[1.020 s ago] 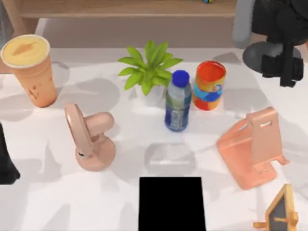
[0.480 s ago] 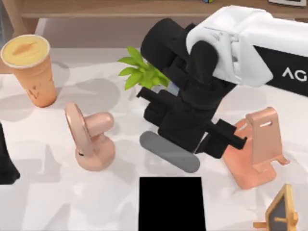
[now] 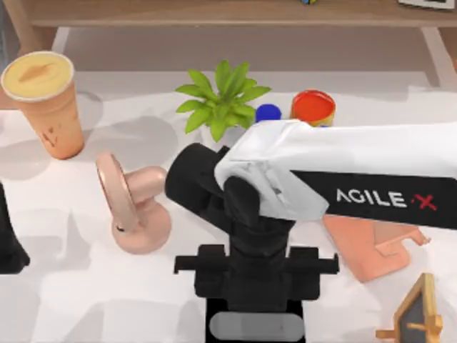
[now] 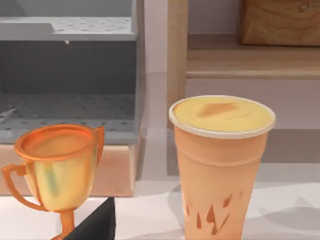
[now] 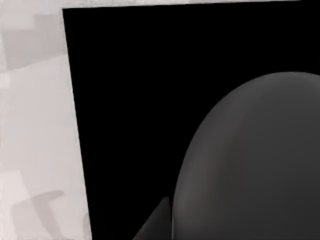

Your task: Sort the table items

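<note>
Clamped on the grey mouse (image 3: 257, 327) at the lower centre of the top view, right gripper (image 3: 257, 311) pointing toward the bottom edge of the frame. One dark fingertip (image 5: 156, 224) against the side of the rounded mouse body (image 5: 250, 160) in the right wrist view. Mouse over the square black mat (image 3: 214, 330), which lies on the white table (image 3: 71, 300) at the bottom centre; whether mouse and mat touch, cannot tell. Same mat (image 5: 150, 100) under the mouse in the right wrist view, with bare table along its edge. White right arm reaching in from the right edge of the frame across the middle. Just left of the arm's black wrist, a pink fan (image 3: 132, 207) standing on its round base. Behind the arm, upper centre, a green plant (image 3: 221, 100), the blue cap of a bottle (image 3: 268, 112) and the red top of a can (image 3: 313, 107). Under the arm at the right, a peach stand (image 3: 364, 254); in the lower right corner, a small easel board (image 3: 418, 314). Upper left corner: tall orange cup (image 3: 50, 107) with yellow top, upright, well apart from the mouse. Same cup (image 4: 220, 165) in the left wrist view, beside a gold trophy (image 4: 60, 170). Left gripper (image 3: 8, 246) idle at the left edge; grip state, cannot tell.
</note>
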